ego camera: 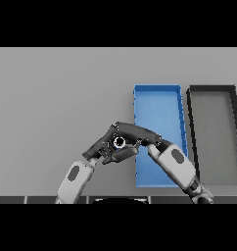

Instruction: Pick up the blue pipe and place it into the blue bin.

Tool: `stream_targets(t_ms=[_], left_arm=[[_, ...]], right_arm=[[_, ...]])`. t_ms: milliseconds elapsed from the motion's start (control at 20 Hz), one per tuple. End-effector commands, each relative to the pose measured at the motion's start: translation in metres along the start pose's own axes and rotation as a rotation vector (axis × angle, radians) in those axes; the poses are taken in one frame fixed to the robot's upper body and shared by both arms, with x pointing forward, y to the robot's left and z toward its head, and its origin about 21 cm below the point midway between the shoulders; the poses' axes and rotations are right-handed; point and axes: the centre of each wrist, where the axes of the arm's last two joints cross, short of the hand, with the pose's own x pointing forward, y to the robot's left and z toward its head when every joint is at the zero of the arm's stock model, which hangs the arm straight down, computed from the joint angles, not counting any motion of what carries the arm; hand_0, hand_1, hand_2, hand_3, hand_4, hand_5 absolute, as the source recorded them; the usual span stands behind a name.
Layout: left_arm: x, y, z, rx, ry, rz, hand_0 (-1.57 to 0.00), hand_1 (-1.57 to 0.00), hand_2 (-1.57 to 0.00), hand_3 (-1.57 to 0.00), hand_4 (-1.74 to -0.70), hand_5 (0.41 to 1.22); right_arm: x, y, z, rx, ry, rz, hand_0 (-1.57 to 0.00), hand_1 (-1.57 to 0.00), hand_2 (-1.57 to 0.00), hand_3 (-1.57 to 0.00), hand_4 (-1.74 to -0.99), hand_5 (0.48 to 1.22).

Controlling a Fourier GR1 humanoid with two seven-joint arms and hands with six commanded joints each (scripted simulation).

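Blue pipe barely discernible; only a small ring end-on (119,142) between left hand (105,147) and right hand (136,133), beside blue bin (157,89). Finger closure unclear. Probably light, rigid; best gripped mid-length.

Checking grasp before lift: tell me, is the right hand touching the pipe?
Cannot tell. In the head view both the right hand and left hand crowd the pipe, hiding any contact or gap.

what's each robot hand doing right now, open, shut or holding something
Left robot hand: cannot be told; fingers merge with the right hand.
Right robot hand: cannot be told; it meets the left beside the blue bin. Pipe visible only as a small ring end-on.
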Motion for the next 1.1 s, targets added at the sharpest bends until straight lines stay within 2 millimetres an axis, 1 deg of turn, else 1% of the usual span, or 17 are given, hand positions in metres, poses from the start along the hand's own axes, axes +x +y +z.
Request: stream_targets(t_ms=[0, 100, 200, 350, 400, 450, 500, 550, 600, 650, 700, 750, 850, 950, 1050], left_arm=[[0.001, 0.003, -0.003, -0.001, 0.013, -0.002, -1.57, -1.57, -1.57, -1.46, -1.71, 1.221], [0.002, 0.000, 0.000, -0.010, 0.002, 0.002, -1.57, -1.57, -1.57, -1.44, -1.72, 1.221], [0.002, 0.001, 0.001, -0.010, -0.008, -0.008, -1.57, -1.57, -1.57, -1.43, -1.73, 1.221], [0.003, 0.002, -0.001, -0.004, -0.004, -0.021, -1.57, -1.57, -1.57, -1.42, -1.73, 1.221], [0.005, 0.003, 0.001, 0.006, -0.012, -0.038, -1.57, -1.57, -1.57, -1.42, -1.73, 1.221], [0.002, 0.004, 0.004, 0.025, -0.023, -0.073, -1.57, -1.57, -1.57, -1.45, -1.72, 1.221], [0.002, 0.006, 0.004, 0.031, -0.022, -0.100, -1.46, -1.34, -1.29, -1.17, -1.60, 1.221], [0.002, 0.007, 0.006, 0.007, -0.016, -0.100, -1.17, -1.07, -1.03, -0.93, -1.47, 1.221], [0.003, 0.007, 0.005, -0.028, -0.007, -0.100, -0.94, -0.86, -0.83, -0.75, -1.37, 1.221], [0.005, 0.007, 0.003, -0.049, 0.006, -0.113, -0.75, -0.69, -0.66, -0.60, -1.28, 1.221], [0.005, 0.006, 0.003, -0.062, 0.026, -0.125, -0.60, -0.55, -0.53, -0.48, -1.21, 1.221], [0.003, 0.007, 0.004, -0.067, 0.038, -0.148, -0.48, -0.44, -0.42, -0.38, -1.14, 1.132], [0.004, 0.010, 0.009, -0.048, 0.059, -0.137, -0.31, -0.28, -0.27, -0.24, -1.05, 0.938], [0.003, 0.009, 0.008, -0.031, 0.087, -0.126, -0.20, -0.18, -0.17, -0.16, -1.00, 0.770], [0.002, 0.007, 0.009, -0.024, 0.101, -0.105, -0.12, -0.11, -0.11, -0.10, -0.97, 0.647]], right_arm=[[-0.005, -0.002, -0.001, -0.012, -0.011, 0.012, -1.43, -1.43, -1.43, -1.30, -1.665, 0.987], [-0.003, 0.002, 0.001, -0.001, -0.039, 0.023, -1.48, -1.48, -1.48, -1.40, -1.692, 1.071], [-0.002, 0.005, -0.002, 0.004, -0.049, 0.025, -1.51, -1.51, -1.51, -1.46, -1.710, 1.125], [-0.004, 0.008, -0.001, -0.034, -0.056, 0.000, -1.54, -1.54, -1.54, -1.52, -1.725, 1.172], [-0.003, 0.008, -0.003, -0.049, -0.070, 0.003, -1.55, -1.55, -1.55, -1.53, -1.728, 1.182], [-0.003, 0.008, -0.002, -0.047, -0.063, 0.011, -1.55, -1.55, -1.55, -1.54, -1.731, 1.190], [-0.002, 0.009, -0.004, -0.053, -0.065, 0.012, -1.56, -1.56, -1.56, -1.54, -1.733, 1.196], [-0.001, 0.007, -0.004, -0.056, -0.054, 0.019, -1.56, -1.56, -1.56, -1.55, -1.734, 1.201], [0.001, 0.008, -0.007, -0.057, -0.038, 0.014, -1.56, -1.56, -1.56, -1.55, -1.736, 1.205], [0.001, 0.010, -0.005, -0.058, -0.040, 0.010, -1.56, -1.56, -1.56, -1.56, -1.737, 1.208], [0.000, 0.011, -0.005, -0.064, -0.032, 0.003, -1.56, -1.56, -1.56, -1.56, -1.738, 1.211], [0.000, 0.013, -0.005, -0.064, -0.016, 0.005, -1.57, -1.57, -1.57, -1.56, -1.738, 1.213], [0.003, 0.012, -0.003, -0.075, -0.023, 0.019, -1.57, -1.57, -1.57, -1.56, -1.739, 1.216], [0.001, 0.012, -0.006, -0.083, -0.004, 0.033, -1.57, -1.57, -1.57, -1.57, -1.740, 1.218], [0.001, 0.012, -0.004, -0.084, 0.004, 0.030, -1.57, -1.57, -1.57, -1.57, -1.740, 1.219]])
